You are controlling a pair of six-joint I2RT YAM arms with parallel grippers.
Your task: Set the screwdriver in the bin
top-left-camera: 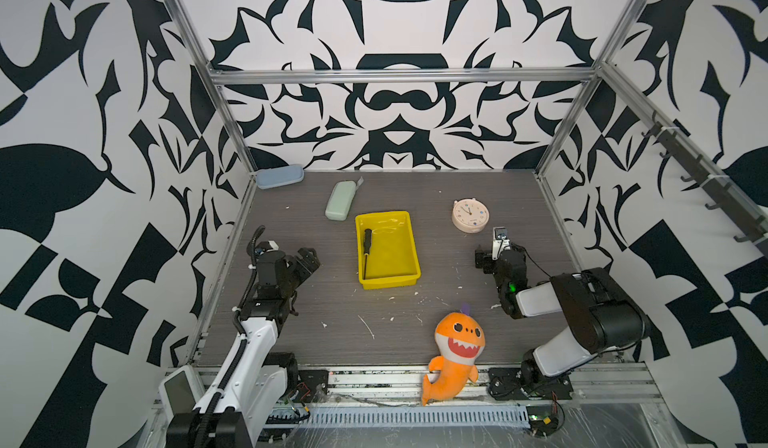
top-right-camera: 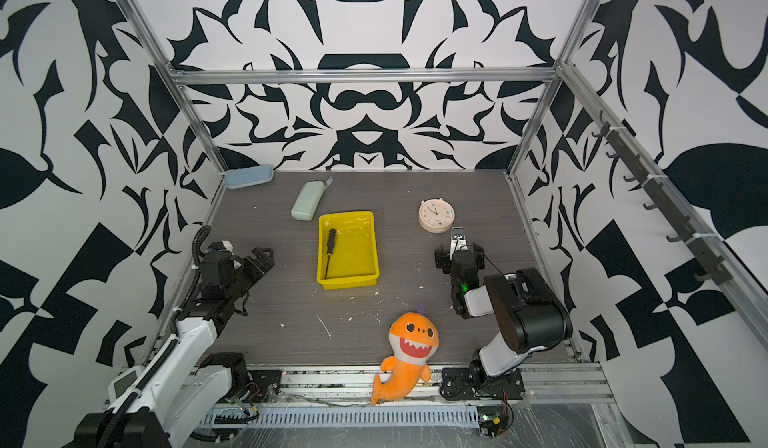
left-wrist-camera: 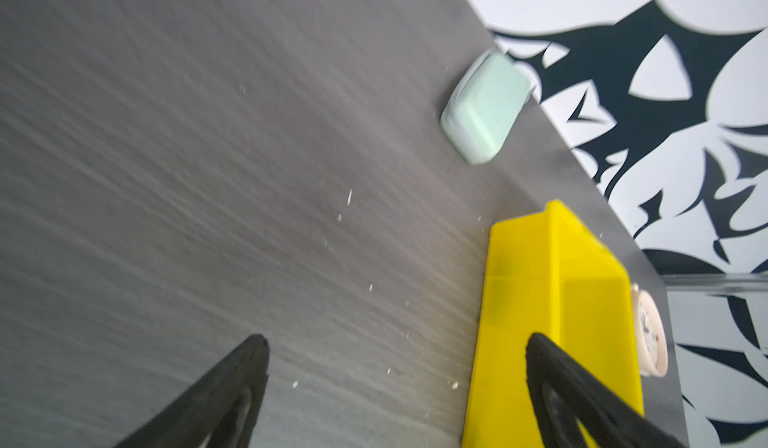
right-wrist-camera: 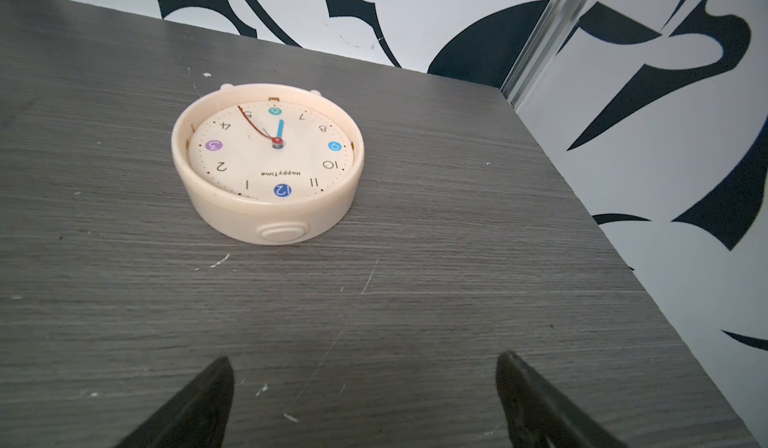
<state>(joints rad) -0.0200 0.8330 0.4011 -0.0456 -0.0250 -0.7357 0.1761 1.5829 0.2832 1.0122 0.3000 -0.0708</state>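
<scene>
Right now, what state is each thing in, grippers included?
yellow bin: upright on the table, screwdriver inside
screwdriver: lying flat, no gripper on it
left gripper: open, empty
right gripper: open, empty
alarm clock: lying face up
pale green case: shut
blue case: shut
shark plush: lying face up, overhanging the table's front edge

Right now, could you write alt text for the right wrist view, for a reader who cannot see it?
A round cream clock lies face up on the grey wood-grain table, ahead of the open right gripper, whose two dark fingertips hold nothing. A black-and-white patterned wall stands behind the table.
</scene>
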